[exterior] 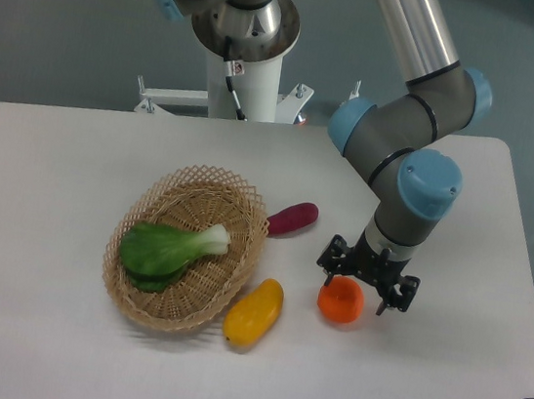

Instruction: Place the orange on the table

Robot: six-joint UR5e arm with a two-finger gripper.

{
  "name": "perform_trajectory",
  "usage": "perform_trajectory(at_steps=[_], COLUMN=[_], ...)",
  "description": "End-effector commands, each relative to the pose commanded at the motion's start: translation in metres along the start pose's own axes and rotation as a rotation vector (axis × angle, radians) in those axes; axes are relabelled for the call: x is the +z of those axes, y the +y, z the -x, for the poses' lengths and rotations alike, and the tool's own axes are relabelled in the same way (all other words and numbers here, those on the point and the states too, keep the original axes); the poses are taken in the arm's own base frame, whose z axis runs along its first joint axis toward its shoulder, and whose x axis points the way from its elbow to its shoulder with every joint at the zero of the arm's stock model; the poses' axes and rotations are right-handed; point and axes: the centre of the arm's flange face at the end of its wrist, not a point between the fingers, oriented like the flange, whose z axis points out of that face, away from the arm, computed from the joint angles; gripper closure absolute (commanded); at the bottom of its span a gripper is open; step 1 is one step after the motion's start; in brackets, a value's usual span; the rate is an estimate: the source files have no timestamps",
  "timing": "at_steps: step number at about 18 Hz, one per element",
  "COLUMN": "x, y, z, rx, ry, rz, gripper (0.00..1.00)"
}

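The orange point(341, 301) is a small round bright-orange fruit sitting on the white table point(53, 181), right of centre near the front. My gripper point(366, 287) points straight down just above and slightly right of it. The dark fingers point(330, 261) are spread wider than the fruit and do not press on it. A small top left part of the orange is hidden behind the gripper.
A woven wicker basket point(128, 285) holding a green bok choy point(167, 248) stands left of centre. A yellow mango-like fruit point(254, 313) lies at the basket's front right, close to the orange. A purple sweet potato point(292, 219) lies behind them. The table's right edge is nearby.
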Motion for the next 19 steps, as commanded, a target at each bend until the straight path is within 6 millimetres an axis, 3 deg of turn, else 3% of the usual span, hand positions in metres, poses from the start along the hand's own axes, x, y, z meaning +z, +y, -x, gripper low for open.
perform_trajectory(at_steps=[6, 15, 19], x=[-0.043, -0.127, -0.135], y=[-0.005, 0.041, 0.044], z=[0.023, 0.041, 0.041], rx=[0.044, 0.302, 0.313], ry=[-0.12, -0.166, -0.174], rz=[0.048, 0.132, 0.13], gripper=[0.0, 0.0, 0.0])
